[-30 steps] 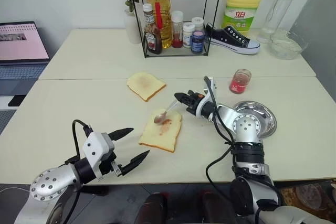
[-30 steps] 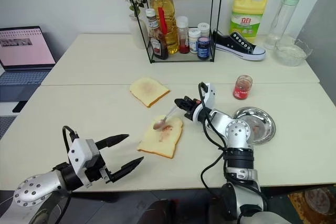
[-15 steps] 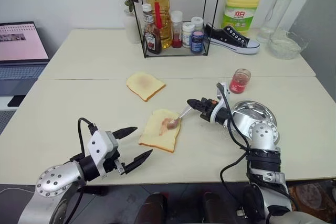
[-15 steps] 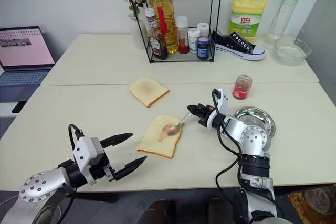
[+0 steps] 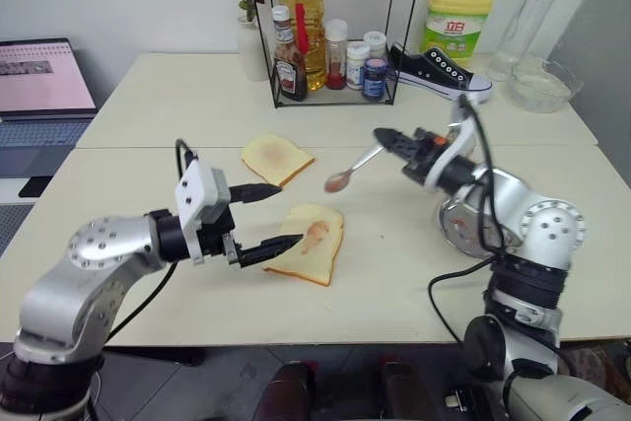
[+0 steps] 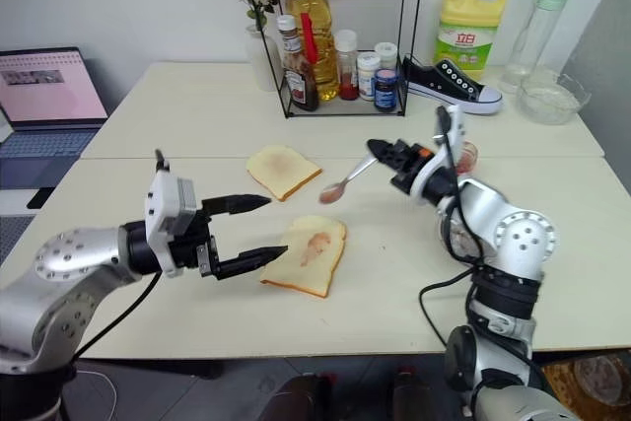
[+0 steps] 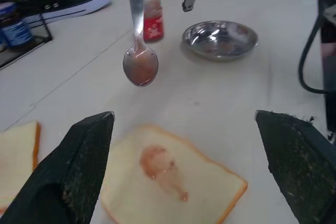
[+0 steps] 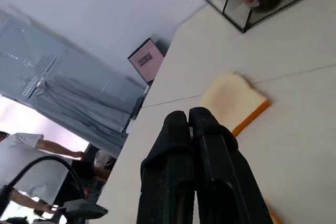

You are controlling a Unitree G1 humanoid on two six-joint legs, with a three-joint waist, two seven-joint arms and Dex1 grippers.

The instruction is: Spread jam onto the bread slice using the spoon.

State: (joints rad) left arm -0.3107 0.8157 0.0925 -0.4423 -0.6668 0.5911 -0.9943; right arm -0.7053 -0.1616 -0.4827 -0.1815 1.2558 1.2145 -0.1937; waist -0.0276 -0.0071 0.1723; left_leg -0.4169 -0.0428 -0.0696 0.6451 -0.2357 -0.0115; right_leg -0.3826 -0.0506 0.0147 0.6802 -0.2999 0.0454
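While the right gripper (image 5: 386, 135), jaws shut on the spoon (image 5: 353, 168), holds its red-stained bowl in the air above and beyond the bread slice (image 5: 309, 243) on the surface, the left gripper (image 5: 278, 215) rises beside the slice, jaws wide and empty

Spoon (image 5: 347, 174): red-stained bowl, pinched by right claw (image 5: 386, 137), held off the table. Bread slice (image 5: 310, 242): flat, reddish smear, beside the left claw's (image 5: 268, 216) spread fingertips. Jam (image 7: 153, 20) jar upright, beyond.
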